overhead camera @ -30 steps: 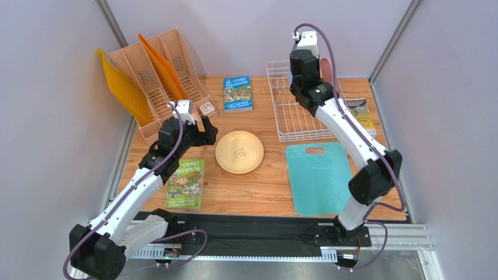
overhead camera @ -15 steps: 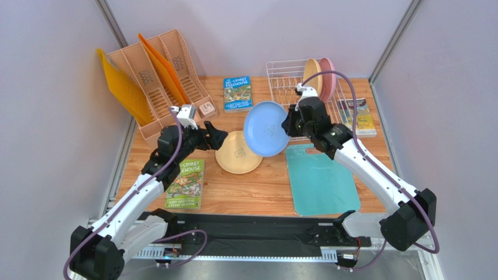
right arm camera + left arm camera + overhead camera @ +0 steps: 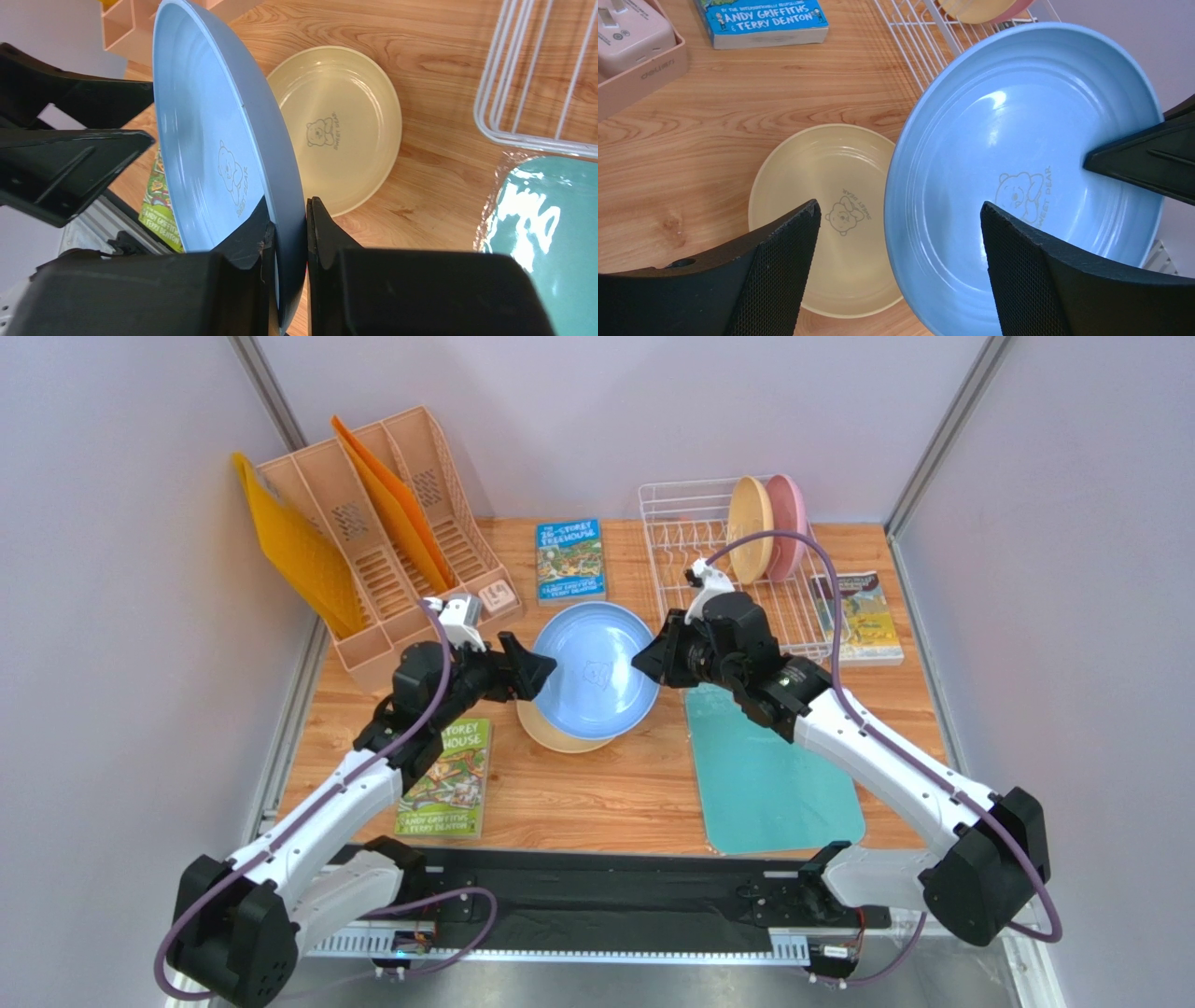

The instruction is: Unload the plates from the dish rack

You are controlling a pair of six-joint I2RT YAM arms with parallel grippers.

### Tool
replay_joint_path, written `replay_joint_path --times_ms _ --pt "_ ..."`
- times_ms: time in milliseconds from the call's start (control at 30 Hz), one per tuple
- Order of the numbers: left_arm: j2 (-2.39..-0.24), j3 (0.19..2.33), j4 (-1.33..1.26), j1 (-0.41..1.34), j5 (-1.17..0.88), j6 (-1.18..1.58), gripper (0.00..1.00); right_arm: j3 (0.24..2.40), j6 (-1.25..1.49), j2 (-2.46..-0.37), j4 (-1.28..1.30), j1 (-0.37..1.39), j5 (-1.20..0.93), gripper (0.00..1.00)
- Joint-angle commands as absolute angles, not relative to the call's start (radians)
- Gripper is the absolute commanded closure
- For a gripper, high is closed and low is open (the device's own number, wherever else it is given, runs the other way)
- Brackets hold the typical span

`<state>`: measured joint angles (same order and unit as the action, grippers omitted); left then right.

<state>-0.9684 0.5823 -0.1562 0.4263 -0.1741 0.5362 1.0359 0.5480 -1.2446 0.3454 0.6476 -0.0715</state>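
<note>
My right gripper is shut on the right rim of the light blue plate and holds it tilted above a cream-yellow plate that lies flat on the table. My left gripper is open, with one finger on each side of the blue plate's left rim. I see no contact there. A second cream-yellow plate and a pink plate stand upright in the white wire dish rack at the back right.
A teal cutting board lies in front of the rack. Books lie at the back centre, front left and right of the rack. A peach file organizer with orange folders stands at the back left.
My right gripper has carried the blue plate from the rack leftward and down over the cream-yellow plate. My left gripper has moved right to the blue plate's rim.
</note>
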Motion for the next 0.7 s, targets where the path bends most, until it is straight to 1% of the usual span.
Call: replay_joint_path --times_ms 0,67,100,167,200,267,300,333,433,500,533,567,600,633,667 --pt "-0.977 0.571 -0.204 0.437 -0.150 0.546 0.17 1.055 0.592 -1.238 0.219 0.655 -0.127 1.00" --pt "-0.979 0.568 -0.204 0.437 -0.146 0.545 0.22 1.058 0.598 -1.236 0.218 0.657 -0.132 1.00" --pt "-0.980 0.566 -0.204 0.437 -0.138 0.545 0.34 1.058 0.597 -1.236 0.216 0.657 -0.130 1.00" --pt "-0.982 0.563 -0.204 0.439 -0.137 0.540 0.45 1.057 0.597 -1.241 0.216 0.657 -0.132 1.00" --pt "-0.980 0.564 -0.201 0.439 -0.133 0.537 0.64 1.058 0.598 -1.241 0.216 0.655 -0.132 1.00" --pt "-0.983 0.566 -0.193 0.439 -0.127 0.538 0.83 1.055 0.597 -1.246 0.213 0.657 -0.137 1.00" --pt "-0.985 0.568 -0.190 0.440 -0.121 0.537 0.96 1.057 0.598 -1.246 0.213 0.657 -0.138 1.00" --pt "-0.991 0.571 -0.190 0.440 -0.123 0.537 1.00 1.057 0.598 -1.247 0.213 0.657 -0.140 1.00" --pt "-0.999 0.577 -0.187 0.440 -0.130 0.532 1.00 1.057 0.595 -1.252 0.213 0.657 -0.143 0.99" --pt "-0.999 0.578 -0.189 0.442 -0.126 0.532 1.00 1.058 0.588 -1.258 0.218 0.657 -0.138 0.93" --pt "-1.000 0.578 -0.186 0.442 -0.123 0.529 1.00 1.060 0.586 -1.258 0.221 0.657 -0.135 0.89" --pt "-1.002 0.583 -0.180 0.442 -0.108 0.526 1.00 1.060 0.584 -1.261 0.224 0.655 -0.127 0.79" --pt "-1.002 0.584 -0.172 0.442 -0.092 0.520 1.00 1.061 0.572 -1.262 0.229 0.657 -0.120 0.66" --pt "-0.999 0.591 -0.144 0.442 -0.075 0.517 1.00 1.066 0.566 -1.262 0.251 0.657 -0.103 0.35" --pt "-0.997 0.598 -0.134 0.442 -0.051 0.511 1.00 1.071 0.557 -1.262 0.267 0.657 -0.059 0.26"
